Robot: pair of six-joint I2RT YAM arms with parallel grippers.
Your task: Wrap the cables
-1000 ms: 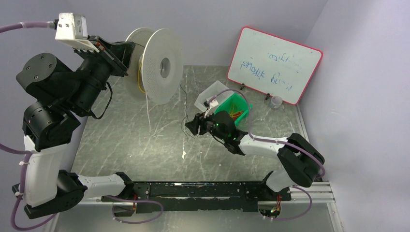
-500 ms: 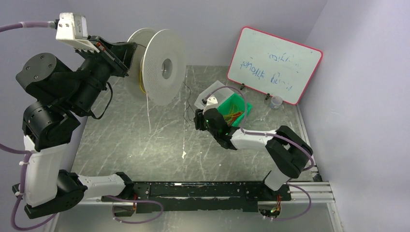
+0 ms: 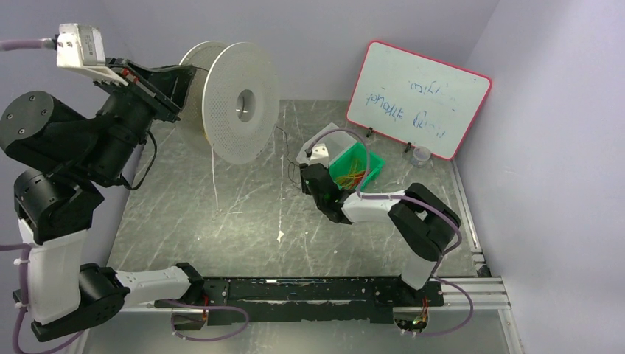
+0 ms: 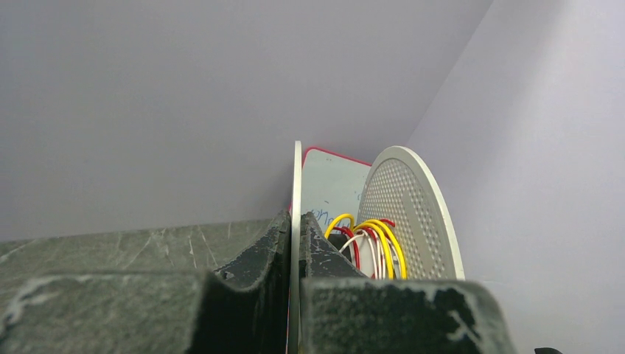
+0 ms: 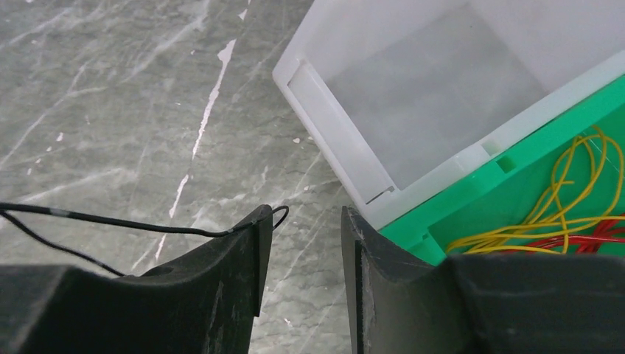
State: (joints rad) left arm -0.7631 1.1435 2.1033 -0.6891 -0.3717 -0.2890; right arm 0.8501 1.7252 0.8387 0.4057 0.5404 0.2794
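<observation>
clamping 1 thin flange (image 4: pixel 296 184) of the white spool (image 3: pixel 237 102) in the left claw (image 3: pixel 177 80), jaws clenched hard on its edge, at the back left of the desk (image 3: pixel 243 214). holding the spool upright on edge, its perforated other flange (image 4: pixel 413 214) facing the right side. showing, in the left wrist view, yellow cables (image 4: pixel 377 234), red cables (image 4: pixel 356 254) and a white cable (image 4: pixel 368 258) wound on the hub between the 2 flanges. trailing 1 pale strand (image 3: pixel 214 181) down from the spool toward the desk.

hovering low with the right claw (image 3: pixel 305 177) near the middle of the desk, just beside the white tray (image 3: pixel 318 141) and the green bin (image 3: pixel 374 168), the 2 touching side by side. standing released, jaws apart with bare desk showing in the gap. lying across the tip of the right claw's left finger (image 5: pixel 243 258), a black cable (image 5: pixel 110 221), its curled end reaching into the gap, not pinched. running on from there over the desk toward the spool.

resting inside the green bin, more loose yellow and red strands (image 5: pixel 567 214) in a tangle. leaning against the back wall, a red-framed whiteboard (image 3: pixel 420 99).
</observation>
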